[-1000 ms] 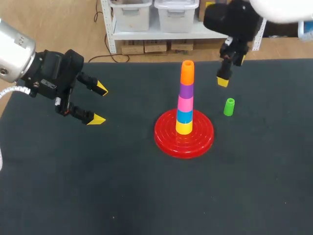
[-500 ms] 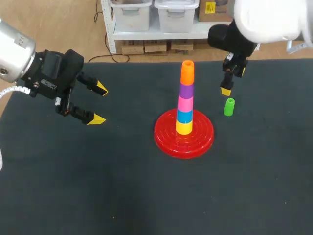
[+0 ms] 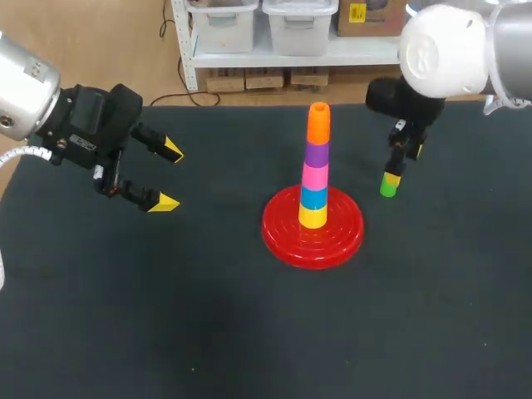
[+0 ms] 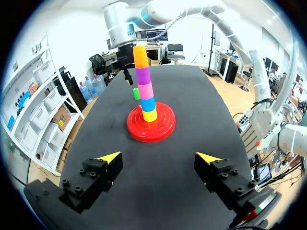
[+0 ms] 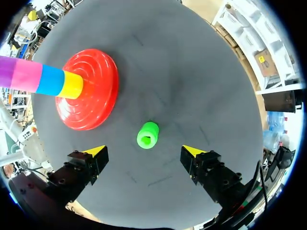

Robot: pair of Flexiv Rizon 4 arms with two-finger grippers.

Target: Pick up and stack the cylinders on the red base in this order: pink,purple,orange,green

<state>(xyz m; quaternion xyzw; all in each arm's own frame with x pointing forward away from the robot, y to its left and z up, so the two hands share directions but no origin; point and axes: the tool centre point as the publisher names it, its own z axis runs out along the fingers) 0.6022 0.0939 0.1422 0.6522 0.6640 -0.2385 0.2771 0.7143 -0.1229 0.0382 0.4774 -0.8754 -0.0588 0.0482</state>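
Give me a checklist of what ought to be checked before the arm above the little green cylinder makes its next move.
1. Right tool open: ok, its yellow tips stand apart.
2. Small green plastic cylinder upright and untouched: ok, its hollow end faces the wrist camera.
3. Cylinder centred on the gap: ok, it sits midway between the two tips in the right wrist view.
4. Tool low enough to flank it: not yet.
5. Top of the stack on the round red base free: ok, the orange cylinder is uppermost with nothing above it.
6. Left tool out of the way: ok, open and well off to the side.
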